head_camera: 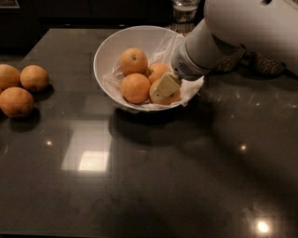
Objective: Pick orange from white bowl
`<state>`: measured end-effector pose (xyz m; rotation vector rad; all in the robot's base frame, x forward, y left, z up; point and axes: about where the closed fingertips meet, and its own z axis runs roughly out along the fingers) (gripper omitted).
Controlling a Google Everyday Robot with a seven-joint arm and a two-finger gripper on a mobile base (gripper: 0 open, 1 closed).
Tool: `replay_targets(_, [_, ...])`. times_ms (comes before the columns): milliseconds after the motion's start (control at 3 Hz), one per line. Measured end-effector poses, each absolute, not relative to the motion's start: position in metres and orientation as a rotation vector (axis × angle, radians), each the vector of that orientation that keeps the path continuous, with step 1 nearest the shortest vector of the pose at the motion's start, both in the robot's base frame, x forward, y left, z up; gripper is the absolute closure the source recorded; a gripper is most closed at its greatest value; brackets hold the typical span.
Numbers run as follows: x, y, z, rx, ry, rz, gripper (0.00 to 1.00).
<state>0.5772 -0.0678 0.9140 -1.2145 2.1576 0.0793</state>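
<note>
The white bowl (108, 51), lined with crinkled plastic film, stands at the back middle of the dark table. Several oranges lie in it: one at the back with a dark stem dot (133, 61), one at the front left (135, 88), one in the middle (158, 70) and one at the front right (171, 97). My gripper (163, 90) reaches down into the bowl from the upper right on the white arm. Its cream tip lies against the front-right orange and covers most of it.
Three loose oranges (16, 102) lie on the table at the left edge. A glass jar (185, 9) stands behind the bowl. Dark woven objects (265, 65) sit at the back right, partly behind my arm.
</note>
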Motion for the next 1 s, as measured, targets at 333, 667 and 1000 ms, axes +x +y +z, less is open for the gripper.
replay_targets(333, [0.580, -0.070, 0.904, -1.202, 2.187, 0.080, 0.30])
replay_targets(667, [0.584, -0.071, 0.895, -1.196, 2.210, 0.087, 0.31])
replay_targets(1000, [0.588, -0.068, 0.886, -1.198, 2.228, 0.103, 0.32])
